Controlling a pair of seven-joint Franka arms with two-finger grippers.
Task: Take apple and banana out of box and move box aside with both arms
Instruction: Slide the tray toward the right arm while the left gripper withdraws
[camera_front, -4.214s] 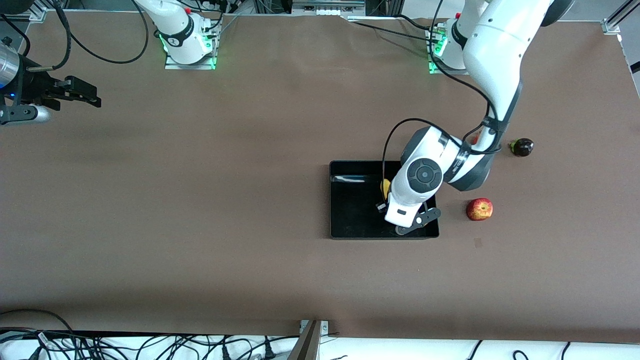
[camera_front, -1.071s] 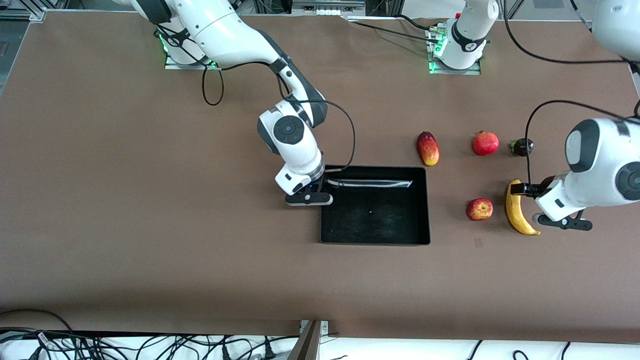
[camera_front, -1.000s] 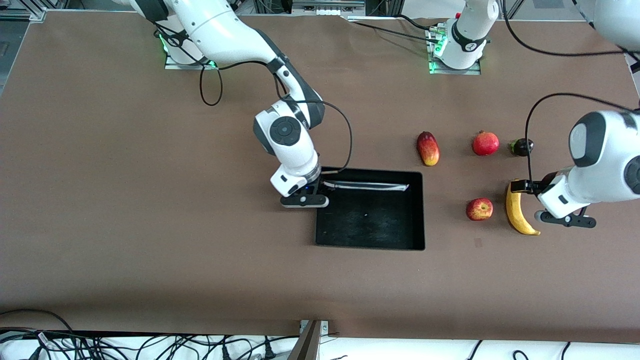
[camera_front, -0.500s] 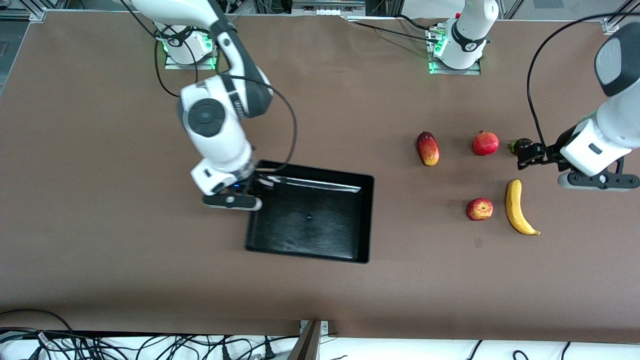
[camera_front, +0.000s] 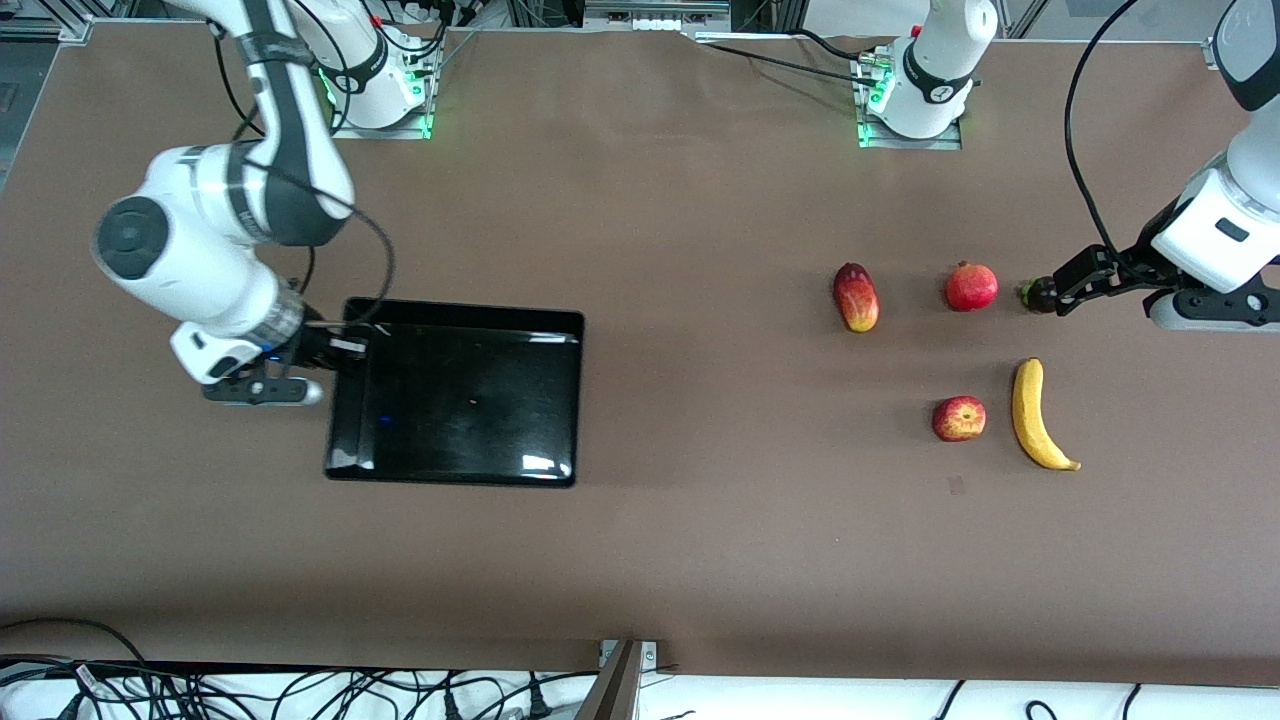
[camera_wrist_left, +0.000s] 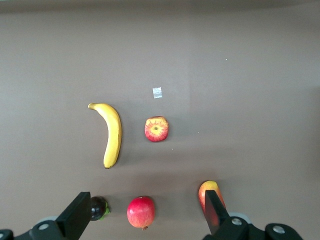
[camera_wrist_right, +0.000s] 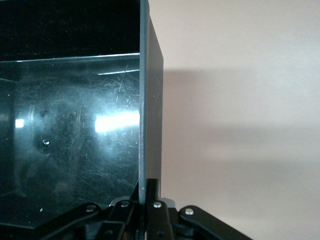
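With the apple and banana lying out on the table at the frame's right, the right gripper clamps the empty box's wall at centre-left, still needing to be moved aside and lowered before release, while the left gripper waits, spread empty, at upper right.

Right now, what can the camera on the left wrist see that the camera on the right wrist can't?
Only the left wrist view shows the fruit on the table: the banana beside the apple, plus a pomegranate, a mango and a small dark fruit, with the left tool open above them.

Only the right wrist view shows the black box, its wall pinched by the shut right tool.

Both show the bare brown table.
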